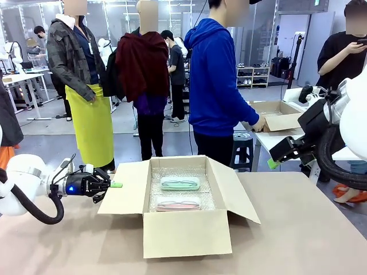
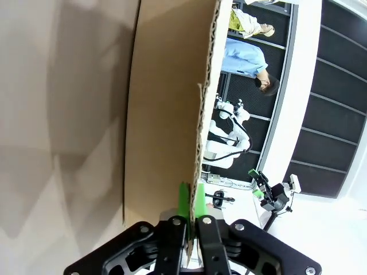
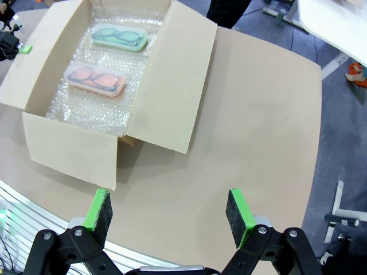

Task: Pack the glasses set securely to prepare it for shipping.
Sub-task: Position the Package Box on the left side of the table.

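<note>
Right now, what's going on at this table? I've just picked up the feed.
The cardboard box sits open on the table, with the mint green case and the pale pink case lying side by side on bubble wrap inside. The left gripper is shut on the box's left flap, pinching its edge. The right gripper hangs open above the table on the box's right, holding nothing. All flaps are open.

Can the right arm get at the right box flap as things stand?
Probably yes. The right gripper is open and empty above bare table, and the right flap lies splayed outward with nothing between. The left gripper only pinches the opposite flap.
</note>
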Robot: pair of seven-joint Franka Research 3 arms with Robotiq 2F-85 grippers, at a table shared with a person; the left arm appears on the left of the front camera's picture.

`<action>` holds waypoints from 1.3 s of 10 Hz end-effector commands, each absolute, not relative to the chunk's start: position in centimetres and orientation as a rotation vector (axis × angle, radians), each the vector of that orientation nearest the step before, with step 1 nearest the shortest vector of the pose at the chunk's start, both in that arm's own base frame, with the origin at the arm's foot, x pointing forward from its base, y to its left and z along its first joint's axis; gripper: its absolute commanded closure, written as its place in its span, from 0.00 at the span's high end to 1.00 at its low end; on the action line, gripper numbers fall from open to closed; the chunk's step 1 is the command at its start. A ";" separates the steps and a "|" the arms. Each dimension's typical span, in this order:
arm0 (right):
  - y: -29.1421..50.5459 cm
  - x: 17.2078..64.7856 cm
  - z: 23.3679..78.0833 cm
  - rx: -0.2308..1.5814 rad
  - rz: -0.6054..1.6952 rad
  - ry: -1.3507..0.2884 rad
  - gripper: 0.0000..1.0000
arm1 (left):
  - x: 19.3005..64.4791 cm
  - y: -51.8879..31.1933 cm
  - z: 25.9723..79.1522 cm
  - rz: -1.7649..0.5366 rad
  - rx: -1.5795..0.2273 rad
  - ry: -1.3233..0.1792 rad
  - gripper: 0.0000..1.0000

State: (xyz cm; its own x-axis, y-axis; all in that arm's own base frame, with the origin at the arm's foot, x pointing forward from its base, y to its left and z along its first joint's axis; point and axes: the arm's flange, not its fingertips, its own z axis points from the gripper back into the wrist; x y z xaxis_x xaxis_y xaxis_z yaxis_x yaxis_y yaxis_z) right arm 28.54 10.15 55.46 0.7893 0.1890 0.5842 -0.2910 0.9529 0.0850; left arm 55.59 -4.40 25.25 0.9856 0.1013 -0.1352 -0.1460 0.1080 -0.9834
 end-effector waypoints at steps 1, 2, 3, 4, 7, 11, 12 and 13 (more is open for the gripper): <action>10.1 28.7 55.5 0.172 0.267 -0.621 1.00 | 55.6 -4.4 25.3 0.183 -1.452 0.036 0.00; 10.1 28.7 55.5 0.172 0.267 -0.621 1.00 | 55.6 -4.4 25.2 0.182 -1.451 0.037 0.03; 10.1 28.7 55.5 0.172 0.267 -0.621 1.00 | 56.1 -3.0 26.2 0.064 -1.513 0.009 0.03; 10.1 28.7 55.5 0.172 0.267 -0.621 1.00 | 56.8 -1.3 27.0 -0.005 -1.574 -0.006 0.03; 10.1 28.7 55.5 0.172 0.267 -0.621 1.00 | 58.5 4.7 27.8 -0.094 -1.586 -0.078 0.03; 10.1 28.7 55.5 0.172 0.267 -0.621 1.00 | 59.4 14.8 28.9 -0.091 -1.588 -0.038 0.03; 10.1 28.7 55.5 0.172 0.267 -0.621 1.00 | 59.2 17.5 29.0 -0.080 -1.591 -0.058 0.03; 10.1 28.7 55.5 0.172 0.267 -0.621 1.00 | 58.7 21.0 29.1 -0.072 -1.582 -0.064 0.03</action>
State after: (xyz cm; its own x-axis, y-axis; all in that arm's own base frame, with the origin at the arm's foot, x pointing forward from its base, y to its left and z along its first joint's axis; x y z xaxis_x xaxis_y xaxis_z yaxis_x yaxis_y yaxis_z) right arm 28.55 10.10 55.49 0.7892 0.1878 0.5847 -0.2908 0.9529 0.0865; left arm 58.17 18.50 28.35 0.9950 0.0099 0.0989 0.0988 0.0148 -0.9950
